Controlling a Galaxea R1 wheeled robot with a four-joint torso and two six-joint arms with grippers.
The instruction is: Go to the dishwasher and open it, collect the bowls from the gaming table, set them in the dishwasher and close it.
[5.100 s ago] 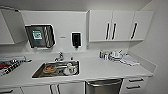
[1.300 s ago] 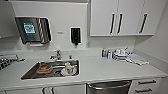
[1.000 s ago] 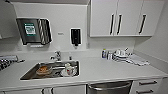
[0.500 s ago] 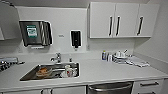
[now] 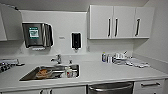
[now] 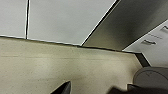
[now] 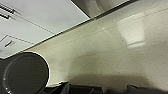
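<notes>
Now facing the kitchen counter [image 5: 112,72]: dishwasher [image 5: 111,88] shut under its edge, right of the sink [image 5: 51,72]. Wrist cameras looking at speckled floor [image 6: 62,67]; impossible to tell either claw's state.

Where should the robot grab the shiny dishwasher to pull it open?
Probably by the horizontal bar handle across the top of the dishwasher front, coming straight from the front. The bar stands off the steel door, and the door is shut under the counter.
</notes>
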